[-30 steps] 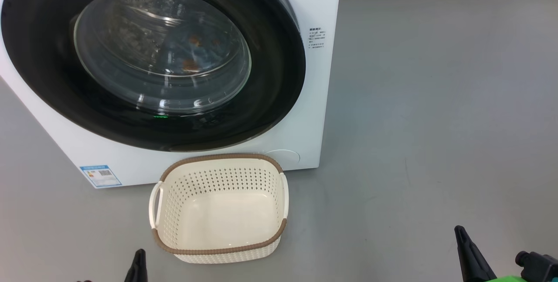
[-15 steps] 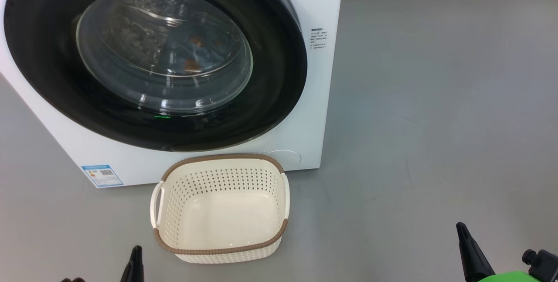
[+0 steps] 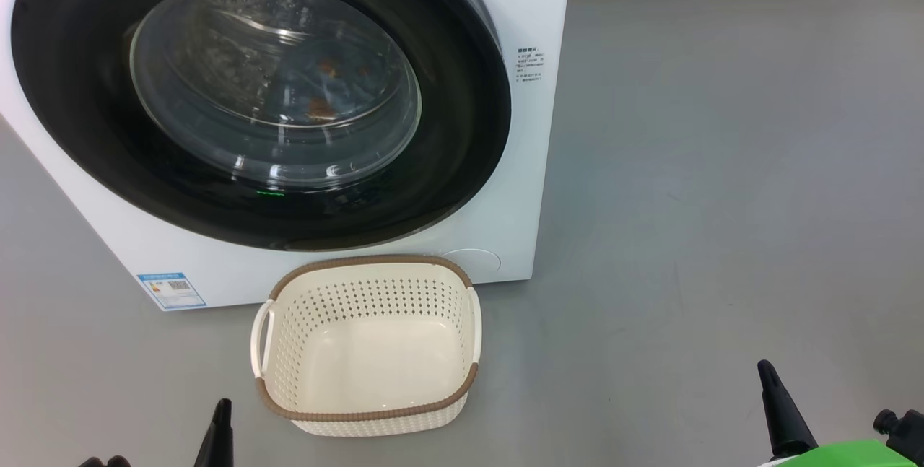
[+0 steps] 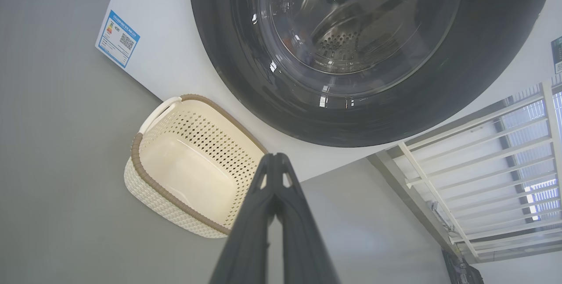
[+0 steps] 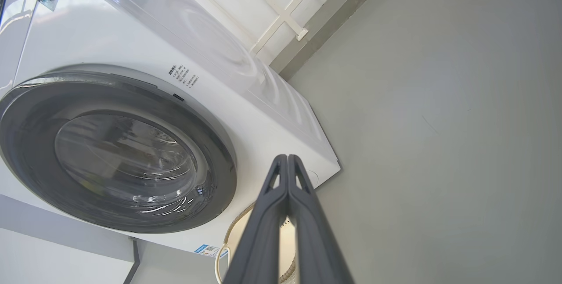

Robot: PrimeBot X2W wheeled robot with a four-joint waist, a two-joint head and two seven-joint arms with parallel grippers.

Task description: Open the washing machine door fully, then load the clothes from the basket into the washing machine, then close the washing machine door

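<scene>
Fingers of both arms tight together, empty, tips up, low either side of basket.

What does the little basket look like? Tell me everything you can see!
The basket is small, cream-white and looks plastic. It is a rounded rectangle with rows of little holes in its walls, a brown woven-look rim and a white handle on each side. It stands upright on the grey floor, right in front of the white washing machine; whether it touches the machine I cannot tell. Its smooth bottom is bare: nothing lies inside.
</scene>
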